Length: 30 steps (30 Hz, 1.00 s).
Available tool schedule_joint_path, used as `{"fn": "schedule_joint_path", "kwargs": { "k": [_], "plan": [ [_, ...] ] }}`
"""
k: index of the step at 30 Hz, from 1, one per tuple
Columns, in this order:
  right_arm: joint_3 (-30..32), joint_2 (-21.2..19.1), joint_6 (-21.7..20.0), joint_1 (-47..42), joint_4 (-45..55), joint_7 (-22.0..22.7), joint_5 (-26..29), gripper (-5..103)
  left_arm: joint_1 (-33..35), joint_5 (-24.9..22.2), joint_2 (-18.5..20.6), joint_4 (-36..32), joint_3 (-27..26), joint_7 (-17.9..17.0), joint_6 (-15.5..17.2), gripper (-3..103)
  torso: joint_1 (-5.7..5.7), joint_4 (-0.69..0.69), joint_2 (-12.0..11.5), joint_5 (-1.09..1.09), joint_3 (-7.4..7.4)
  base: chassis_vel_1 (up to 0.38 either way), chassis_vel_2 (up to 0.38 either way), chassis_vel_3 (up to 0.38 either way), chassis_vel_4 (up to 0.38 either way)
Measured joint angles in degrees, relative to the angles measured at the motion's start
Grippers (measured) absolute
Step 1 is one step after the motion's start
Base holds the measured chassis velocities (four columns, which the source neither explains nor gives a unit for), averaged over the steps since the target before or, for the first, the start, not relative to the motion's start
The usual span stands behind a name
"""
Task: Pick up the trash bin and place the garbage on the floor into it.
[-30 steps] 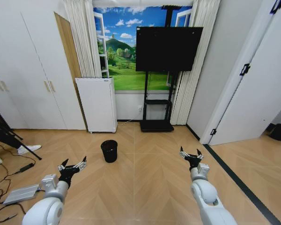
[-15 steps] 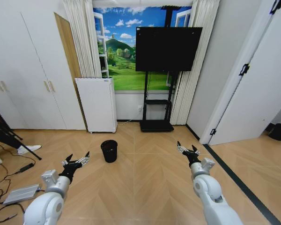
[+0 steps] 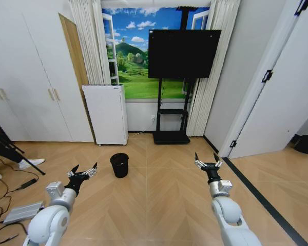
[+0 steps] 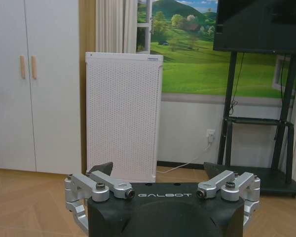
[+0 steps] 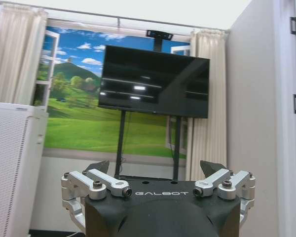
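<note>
**Both grippers raised and spread, nothing held, the bin standing apart on the floor ahead.**

Nearest, at about 7 o'clock in the head view, the left gripper [image 3: 82,171] is held above the parquet floor [image 3: 159,205] with its fingers spread and empty; at about 5 o'clock the right gripper [image 3: 207,164] is held likewise, fingers splayed around nothing. Between and beyond them, toward 7 o'clock, the trash bin [image 3: 119,165] stands upright, well apart from both grippers. No garbage can be made out on the visible floor. Farther off, the white perforated appliance [image 3: 106,114] stands against the wall, with the television on its stand [image 3: 183,47] at 12 o'clock. A risk is judged in the light, tapered bin: a glancing approach could tip or push it. A cable [image 3: 10,189] lies at 8 o'clock and could be snagged while driving.
</note>
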Motion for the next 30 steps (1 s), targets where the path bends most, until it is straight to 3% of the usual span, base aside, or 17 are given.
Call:
{"fn": "schedule_joint_path", "kwargs": {
  "k": [1, 3, 4, 7, 9, 10, 13, 16, 30],
  "plan": [
    [0.6, -0.7, -0.5, -0.8, 0.4, -2.3, 0.3, 100, 0.3, 1.8, 0.0, -0.1, -0.3, 1.4, 0.0, 100, 0.0, -0.01, 0.0, 0.0, 0.0, 0.0, 0.0, 0.0, 0.0],
    [0.7, -0.8, -0.6, -0.9, 0.5, -2.5, 0.3, 100, 0.3, 1.9, 0.0, -0.1, -0.3, 1.5, 0.0, 100, 0.0, -0.01, 0.0, 0.0, 0.0, 0.0, 0.0, 0.0, 0.0],
    [1.7, -2.2, -2.6, -2.4, 1.3, -5.7, 0.9, 100, 0.7, 4.0, 0.2, -0.3, -0.6, 3.0, 0.2, 100, 0.0, -0.02, 0.0, 0.03, 0.0, 0.0, 0.0, 0.0, 0.0],
    [2.4, -3.9, -5.3, -3.6, 2.2, -7.9, 2.6, 100, 1.0, 4.7, 0.2, -0.6, -0.8, 3.7, 1.0, 100, 0.0, -0.02, 0.0, 0.0, 0.0, 0.0, 0.0, 0.0, 0.0],
    [2.5, -6.5, -9.2, -4.8, 3.3, -9.8, 8.4, 100, 1.4, 5.3, -0.3, -1.0, -0.9, 4.3, 2.0, 100, 0.0, -0.02, 0.0, 0.0, 0.0, 0.0, 0.0, 0.0, 0.0],
    [2.5, -6.5, -9.2, -4.8, 3.3, -9.8, 8.4, 100, 1.4, 5.3, -0.3, -1.0, -0.9, 4.3, 2.0, 100, 0.0, -0.02, 0.0, 0.0, 0.0, 0.0, 0.0, 0.0, 0.0],
    [2.5, -8.1, -11.2, -4.5, 3.3, -10.3, 11.6, 100, 1.8, 5.7, -1.2, -2.6, -1.2, 5.1, 7.3, 100, 0.0, -0.01, 0.0, 0.0, 0.0, 0.0, 0.0, 0.0, 0.0],
    [2.4, -8.5, -12.0, -3.9, 3.2, -9.2, 12.8, 100, 1.9, 4.9, -1.5, -3.5, -1.2, 4.0, 9.5, 100, 0.0, 0.0, 0.0, 0.01, 0.0, 0.0, 0.0, 0.0, 0.0],
    [2.4, -8.4, -12.4, -3.3, 3.1, -7.7, 13.8, 100, 1.9, 3.2, -1.7, -4.4, -1.4, 3.5, 8.8, 100, 0.0, -0.01, 0.0, 0.0, 0.0, 0.0, 0.0, 0.0, 0.0]
  ]
}}
